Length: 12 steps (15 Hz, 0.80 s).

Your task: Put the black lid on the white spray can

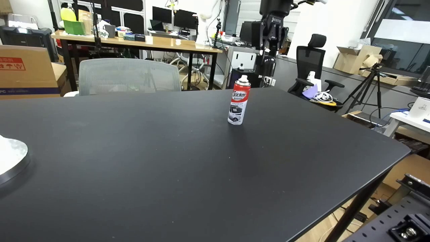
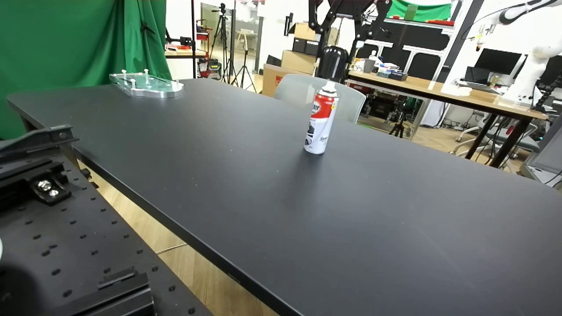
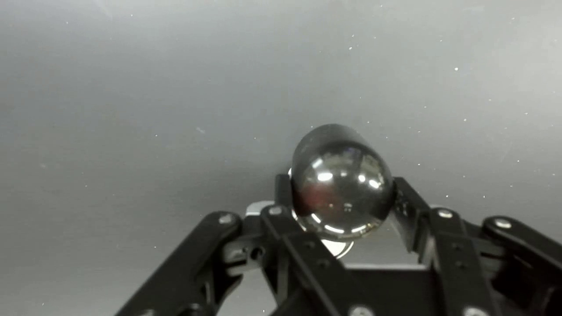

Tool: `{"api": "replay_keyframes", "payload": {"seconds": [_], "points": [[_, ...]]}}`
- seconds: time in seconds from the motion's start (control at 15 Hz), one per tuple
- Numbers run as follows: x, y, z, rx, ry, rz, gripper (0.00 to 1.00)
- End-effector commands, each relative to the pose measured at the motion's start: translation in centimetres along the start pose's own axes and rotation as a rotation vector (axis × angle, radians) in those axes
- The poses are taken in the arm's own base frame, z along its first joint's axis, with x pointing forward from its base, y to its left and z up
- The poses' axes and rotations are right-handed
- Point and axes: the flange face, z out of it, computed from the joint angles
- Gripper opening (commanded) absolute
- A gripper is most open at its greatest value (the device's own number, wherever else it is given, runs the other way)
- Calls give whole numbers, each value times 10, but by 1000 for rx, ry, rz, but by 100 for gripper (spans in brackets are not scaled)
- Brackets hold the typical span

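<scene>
beyond the dark surface (image 2: 263, 219) are a green curtain (image 2: 66, 48) and a grey chair (image 1: 127, 77); the gripper (image 3: 339, 188) hangs over that surface, its fingers (image 3: 283, 191) parted only as far as the black lid (image 2: 333, 63) allows, pinching it from both sides, domed end up. the white spray can (image 1: 239, 102) stands lower than the gripper, its nozzle (image 1: 244, 78) bare, so the lid is not yet on.

aim looks like the main risk. in an exterior view the can (image 1: 239, 102) sits off to the side of the gripper, while in an exterior view the lid (image 2: 333, 63) shows almost over the nozzle; in the wrist view the lid hides most of what is beneath. going straight down from here could catch the lid's lower edge on the nozzle and topple or slide the can, since nothing visible braces it. a hard knock might also twist the smooth lid between the fingers, and a tilted lid would probably jam. letting go before it seats could leave it perched on the nozzle, ready to tip off.
</scene>
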Motion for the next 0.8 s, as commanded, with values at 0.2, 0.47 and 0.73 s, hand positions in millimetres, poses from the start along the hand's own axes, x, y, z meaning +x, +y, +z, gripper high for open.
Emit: {"api": "replay_keyframes", "payload": {"seconds": [0.2,0.47,0.73], "points": [[46,11,4,31,-11,14,32],[73,6,9,11,10,1,32],[87,-4,15,18,14,-23,32]]}}
